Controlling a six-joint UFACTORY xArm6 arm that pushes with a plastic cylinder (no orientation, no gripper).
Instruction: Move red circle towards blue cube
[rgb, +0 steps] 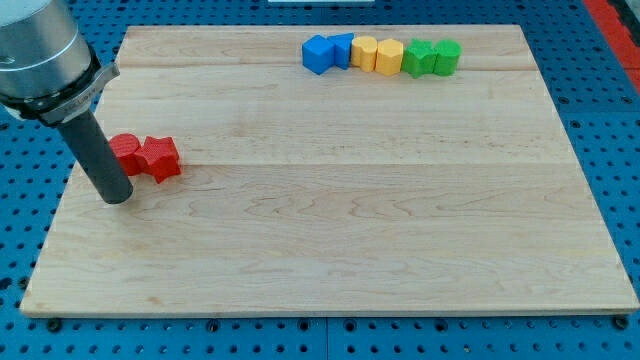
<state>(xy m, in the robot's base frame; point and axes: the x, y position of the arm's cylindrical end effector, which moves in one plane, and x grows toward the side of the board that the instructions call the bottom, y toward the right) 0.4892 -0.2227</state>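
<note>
The rod partly hides the red circle (124, 152); my tip (118, 197) rests just below-left of it. No pincer here. The blue cube (319, 54) sits well apart.

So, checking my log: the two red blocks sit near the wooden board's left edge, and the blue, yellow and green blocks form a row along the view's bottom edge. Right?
Not quite: in the camera view, the blue, yellow and green blocks line the top edge of the wooden board. The red blocks are at left.

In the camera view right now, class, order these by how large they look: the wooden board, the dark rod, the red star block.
1. Wooden board, largest.
2. Dark rod; nearness may exaggerate it.
3. Red star block, smallest.
</note>
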